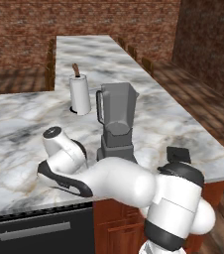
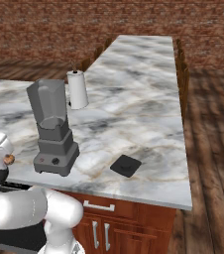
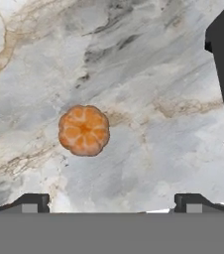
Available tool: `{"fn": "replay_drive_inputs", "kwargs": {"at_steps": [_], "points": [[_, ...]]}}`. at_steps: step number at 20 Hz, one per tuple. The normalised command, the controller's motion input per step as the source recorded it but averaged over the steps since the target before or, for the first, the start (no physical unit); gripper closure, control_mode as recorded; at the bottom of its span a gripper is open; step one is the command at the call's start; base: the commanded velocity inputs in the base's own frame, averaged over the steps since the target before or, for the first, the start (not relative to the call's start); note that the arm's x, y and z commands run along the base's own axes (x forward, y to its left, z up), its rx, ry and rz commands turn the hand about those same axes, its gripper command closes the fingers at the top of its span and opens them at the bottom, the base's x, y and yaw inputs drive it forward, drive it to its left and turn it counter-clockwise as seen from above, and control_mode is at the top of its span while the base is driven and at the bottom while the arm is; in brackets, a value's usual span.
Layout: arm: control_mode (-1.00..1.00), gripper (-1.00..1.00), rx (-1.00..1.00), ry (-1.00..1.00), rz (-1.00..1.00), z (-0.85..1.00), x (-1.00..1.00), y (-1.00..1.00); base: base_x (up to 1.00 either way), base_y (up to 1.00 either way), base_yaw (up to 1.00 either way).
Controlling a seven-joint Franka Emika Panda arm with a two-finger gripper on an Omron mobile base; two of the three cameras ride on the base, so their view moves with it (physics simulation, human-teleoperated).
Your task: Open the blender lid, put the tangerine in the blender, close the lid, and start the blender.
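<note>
My gripper point(image 3: 112, 201) is wide open, nothing between the fingers, pointing down at the bench point(image 3: 148, 149). Hand view: both fingertips point(image 3: 32, 202) sit far apart at the bottom edge, with the tangerine point(image 3: 84, 130) lying on the marble above them, closer to the left tip than the right, not touching either. It looks peeled: orange segments radiating from a darker centre, slightly lobed outline. A dark boxy edge on the right of this view is probably the blender base, can't tell for sure.

Left base view: my own arm covers the front of the bench, so fruit and fingers are hidden there. What it does give is the blender point(image 1: 116, 124) with its jar open at the top, handle on the left side, standing just behind my forearm. The blender lid point(image 1: 178, 155) lies flat on the bench to the blender's right, apart from it.

Right base view: blender front is clear here, a knob and small red button on the base. The lid is a dark square lying flat near the front edge, well apart from the base. A small orange speck at the far left edge beside my wrist is likely the tangerine, too small to confirm. White paper-towel roll point(image 2: 77, 89) stands upright behind the blender.
</note>
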Motion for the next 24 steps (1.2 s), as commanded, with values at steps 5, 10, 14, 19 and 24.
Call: {"fn": "replay_drive_inputs", "kwargs": {"at_steps": [5, 10, 14, 19, 24], "points": [[-1.00, -1.00, 0.00, 0.00, 0.00, -0.21, 0.35, 0.15, 0.00, 0.00, 0.00], [-1.00, -1.00, 0.00, 0.00, 0.00, -0.27, 0.17, 0.01, 0.00, 0.00, 0.00], [-1.00, -1.00, 0.00, 0.00, 0.00, -0.28, 0.06, 0.00, 0.00, 0.00, 0.00], [-1.00, -1.00, 0.00, 0.00, 0.00, -0.20, 0.08, 0.09, 0.00, 0.00, 0.00], [-1.00, -1.00, 0.00, 0.00, 0.00, -0.21, 0.00, 0.00, 0.00, 0.00, 0.00]]}}
